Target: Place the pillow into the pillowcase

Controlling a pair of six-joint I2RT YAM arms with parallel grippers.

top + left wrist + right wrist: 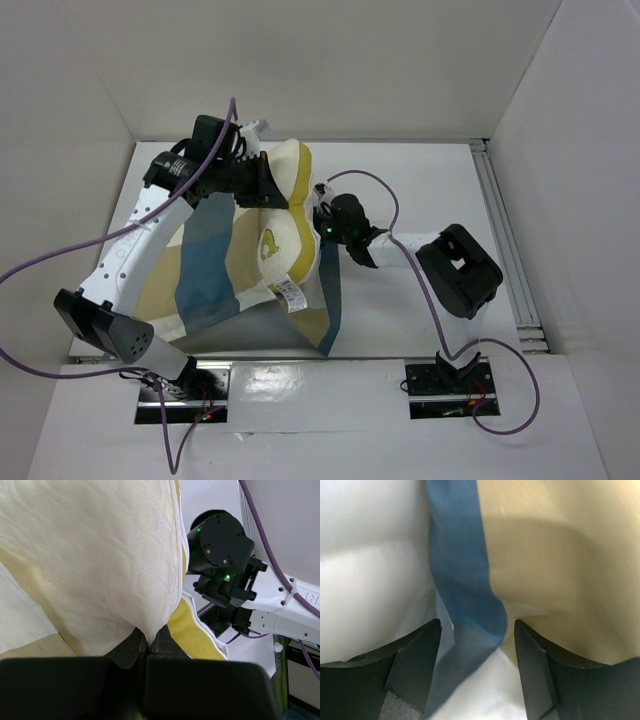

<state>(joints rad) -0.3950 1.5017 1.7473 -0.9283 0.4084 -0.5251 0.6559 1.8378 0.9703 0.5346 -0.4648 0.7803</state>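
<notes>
From where I stand, the pillow (288,200) sits toward the twelve o'clock side of the white tabletop (420,180). Its cream top bulges out of the checked pillowcase (205,285), and its lower part is tucked into that cover. The pillowcase spreads away from it toward seven o'clock in blue, tan and cream blocks. The pillow's yellow logo (270,243) and white tag (290,295) show at the mouth of the cover. The left fingers (262,185) come in at the pillow's ten o'clock edge and are pinched shut on a fold of its quilted cream fabric; in the left wrist view the left fingers (162,641) press together with the cloth caught between them, and the yellow edge band (192,635) runs just beside the pinch at three o'clock. The right fingers (324,214) are at the pillow's three o'clock side, by the blue strip (331,300) of the pillowcase. Up close, the right fingers (417,665) stand apart, with that blue strip (465,580) hanging between them and tan cloth (555,555) beyond, gripping nothing.
</notes>
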